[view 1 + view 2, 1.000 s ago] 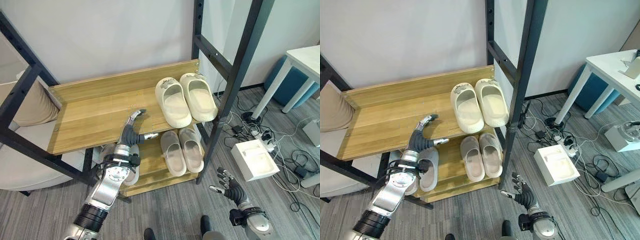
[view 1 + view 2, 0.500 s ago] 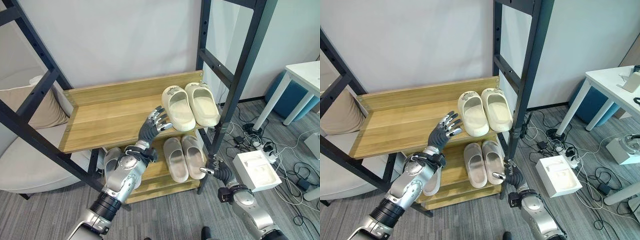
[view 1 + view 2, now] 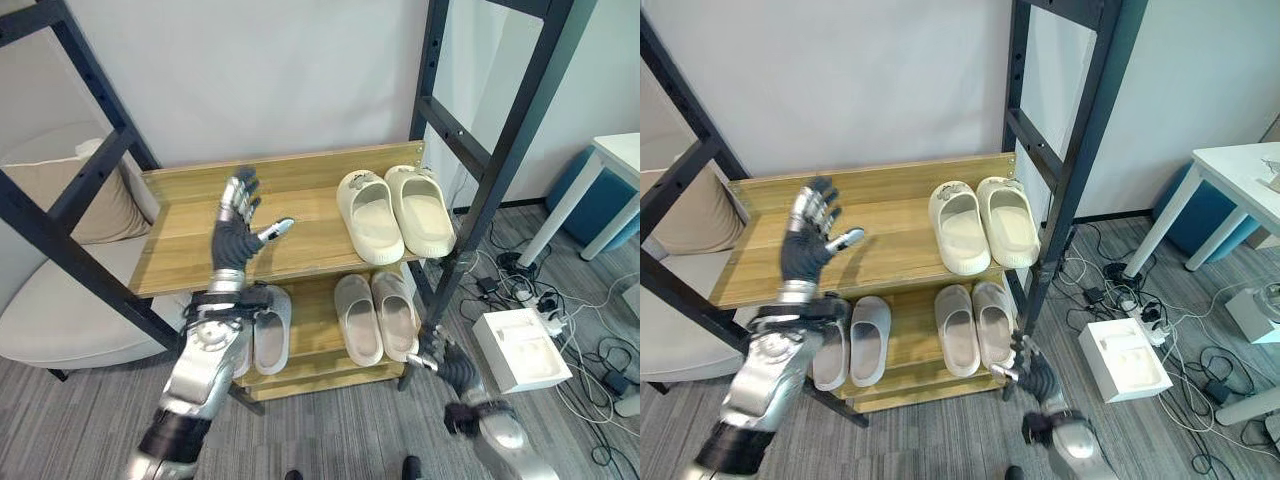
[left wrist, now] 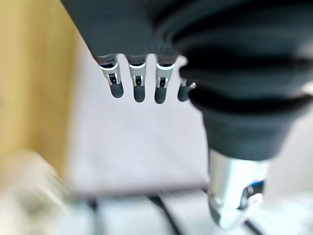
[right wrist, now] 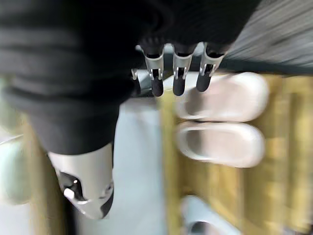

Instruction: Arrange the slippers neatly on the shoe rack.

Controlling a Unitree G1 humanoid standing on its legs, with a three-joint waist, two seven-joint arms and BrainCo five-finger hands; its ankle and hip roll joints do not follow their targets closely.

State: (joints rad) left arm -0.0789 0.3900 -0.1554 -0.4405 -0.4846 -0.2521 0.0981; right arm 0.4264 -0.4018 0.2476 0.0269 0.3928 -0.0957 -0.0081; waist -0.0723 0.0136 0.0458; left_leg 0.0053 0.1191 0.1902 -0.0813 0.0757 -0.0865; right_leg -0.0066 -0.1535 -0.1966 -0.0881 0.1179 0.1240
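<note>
Both eye views look steeply down from head height at the shoe rack [image 3: 200,260], which fills mid-frame, with the floor at lower right. They share the whole rack and the cream slippers [image 3: 983,225] and two pale grey pairs, set slightly further left in the right eye view. The left wrist view looks very closely past the left hand [image 4: 139,81] toward a wall. The right wrist view looks closely past the right hand [image 5: 176,73] at the lower shelf.

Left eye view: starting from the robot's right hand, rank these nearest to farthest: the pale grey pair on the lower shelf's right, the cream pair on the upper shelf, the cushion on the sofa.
From the right hand, low beside the rack's right post:
1. Pale grey pair, lower shelf, just to its left.
2. Cream pair, upper shelf's right end, above.
3. Cushion, far left, beyond the rack.
</note>
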